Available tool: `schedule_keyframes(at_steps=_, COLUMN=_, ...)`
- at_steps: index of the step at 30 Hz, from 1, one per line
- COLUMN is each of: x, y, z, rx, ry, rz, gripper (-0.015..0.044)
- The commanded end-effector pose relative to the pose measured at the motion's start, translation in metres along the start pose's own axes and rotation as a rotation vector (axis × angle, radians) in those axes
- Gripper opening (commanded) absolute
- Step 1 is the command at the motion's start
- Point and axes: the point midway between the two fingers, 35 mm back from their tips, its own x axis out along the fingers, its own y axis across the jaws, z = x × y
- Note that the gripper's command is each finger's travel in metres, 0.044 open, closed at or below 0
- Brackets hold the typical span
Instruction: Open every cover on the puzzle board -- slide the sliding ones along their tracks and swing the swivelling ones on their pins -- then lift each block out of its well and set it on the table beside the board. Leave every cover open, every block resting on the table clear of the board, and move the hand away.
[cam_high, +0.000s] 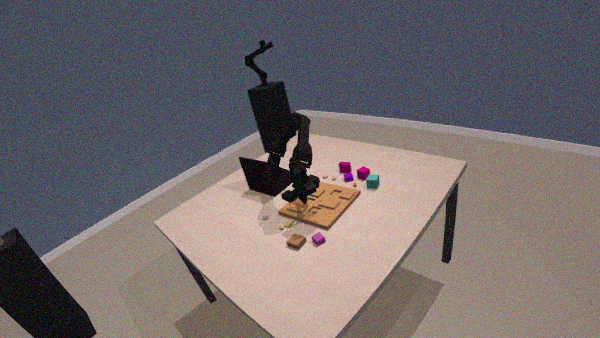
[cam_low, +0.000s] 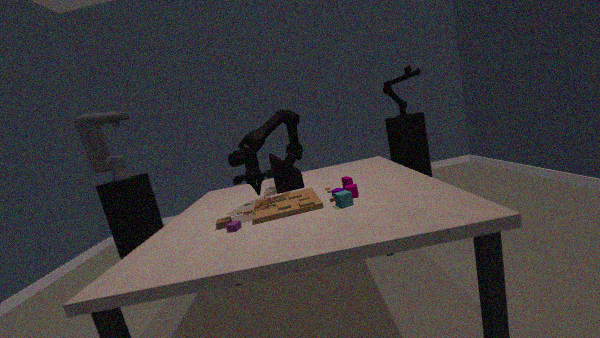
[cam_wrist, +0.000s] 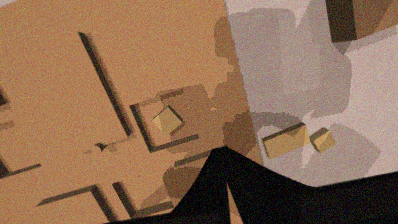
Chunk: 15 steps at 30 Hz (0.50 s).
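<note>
The puzzle board (cam_high: 337, 210) (cam_low: 287, 211) (cam_wrist: 165, 60) lies flat near the middle of the table (cam_high: 380, 240) (cam_low: 350, 235), and the pincer (cam_high: 303, 200) (cam_low: 258, 192) (cam_wrist: 220, 154) hangs over its left part, fingers pressed together with nothing between them. Just off the board's left edge lie two small tan pieces, with a brown block (cam_high: 296, 241) (cam_low: 223, 223) and a purple block (cam_high: 318, 239) (cam_low: 233, 226) nearer. To the board's right, apart from it, stand a teal block (cam_high: 373, 181) (cam_low: 343, 199), two magenta blocks and a violet one (cam_high: 348, 177).
</note>
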Motion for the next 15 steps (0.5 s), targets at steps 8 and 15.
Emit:
schedule_keyframes(at_steps=8, x=0.001, y=0.04, z=0.008, rx=-0.53, ry=-0.009, rz=0.01, gripper=0.0)
schedule_keyframes(at_steps=15, x=0.008, y=0.04, z=0.008, rx=-0.53, ry=-0.009, rz=0.01, gripper=0.0)
